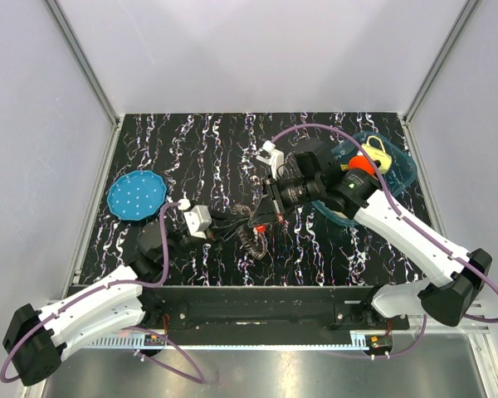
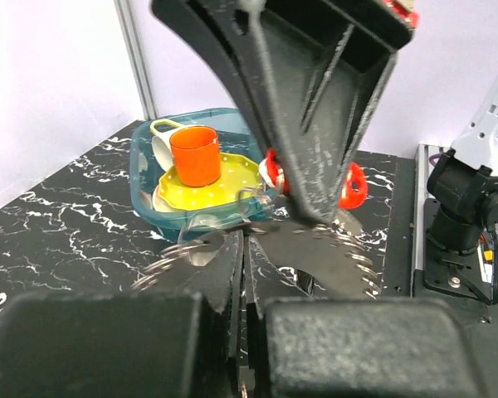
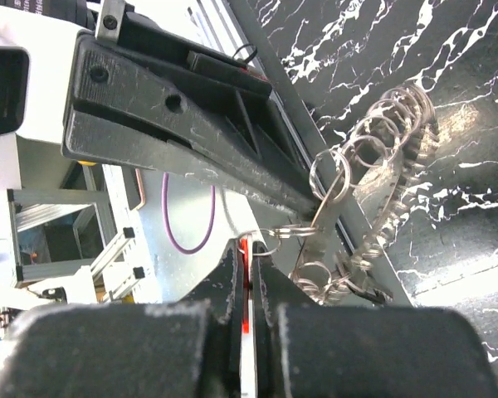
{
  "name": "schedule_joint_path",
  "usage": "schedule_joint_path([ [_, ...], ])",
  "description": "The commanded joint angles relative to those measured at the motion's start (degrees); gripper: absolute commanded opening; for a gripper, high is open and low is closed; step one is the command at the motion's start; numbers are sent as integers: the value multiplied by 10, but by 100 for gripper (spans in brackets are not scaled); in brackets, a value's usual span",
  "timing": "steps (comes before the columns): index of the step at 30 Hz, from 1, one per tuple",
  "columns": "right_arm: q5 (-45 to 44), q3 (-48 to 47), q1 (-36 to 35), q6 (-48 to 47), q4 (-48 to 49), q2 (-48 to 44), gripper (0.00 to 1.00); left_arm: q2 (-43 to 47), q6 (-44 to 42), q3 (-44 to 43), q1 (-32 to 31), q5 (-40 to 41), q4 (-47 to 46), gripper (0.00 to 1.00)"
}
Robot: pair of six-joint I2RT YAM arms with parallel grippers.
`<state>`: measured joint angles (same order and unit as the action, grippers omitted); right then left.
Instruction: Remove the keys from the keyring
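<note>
Keys [image 1: 251, 242] are seen bunched at the middle of the counter [image 1: 191, 149], toward its near edge, where the two grippers meet. The left gripper [image 1: 236, 230] is reached in from the left. Its jaws are pressed together to a thin slit at the bunch, and what is pinched between them cannot be told. The right gripper [image 1: 266, 219] is brought in from the far right, and its jaws are closed on the red piece [image 2: 353, 184], which shows on both sides of them. Small silvery rings [image 3: 373, 137] and toothed blades are fanned out just beside the two sets of tips. The keyring itself cannot be singled out among them. A blue disc [image 1: 137, 196] is set at the left, and an orange cup [image 2: 196, 154] is stood on a yellow plate [image 2: 232, 178] in a teal tub [image 1: 405, 176] at the far right.
</note>
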<state>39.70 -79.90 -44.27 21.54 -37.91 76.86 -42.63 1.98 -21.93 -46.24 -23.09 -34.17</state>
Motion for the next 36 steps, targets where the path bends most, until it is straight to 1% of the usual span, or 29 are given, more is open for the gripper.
schedule_joint_path([
  [1,-1,0,1,-22,-29,-29,0,21,-15,-14,2,49,0,0],
  [2,-18,-3,3,-33,-38,-29,0,25,-16,-11,3,51,-1,0],
  [5,-35,-3,8,-47,-57,-27,0,39,-9,-3,2,60,-2,0],
  [13,-42,-7,10,-48,-57,-26,0,40,-3,-9,3,52,18,0],
  [15,-44,-9,11,-34,-46,-30,0,39,-2,-12,3,81,33,0],
  [16,-48,-10,12,-18,-42,-30,0,37,3,-13,3,88,38,19],
  [18,-55,-10,16,2,-29,-34,0,37,7,-14,3,99,49,41],
  [19,-59,-8,16,23,-26,-35,0,35,18,-15,2,99,51,57],
  [20,-60,-9,17,32,-23,-35,0,34,25,-16,2,98,50,59],
  [23,-54,-19,20,61,-37,-23,0,37,61,-17,3,116,50,61],
  [27,-40,-45,22,103,-89,-6,0,38,57,2,3,114,24,59],
  [28,-36,-53,23,126,-98,0,0,38,58,8,2,117,17,59],
  [31,-16,-63,27,165,-109,1,0,44,57,34,2,113,-32,58],
  [36,-2,-68,28,225,-108,-3,0,38,55,39,1,111,-56,59],
])
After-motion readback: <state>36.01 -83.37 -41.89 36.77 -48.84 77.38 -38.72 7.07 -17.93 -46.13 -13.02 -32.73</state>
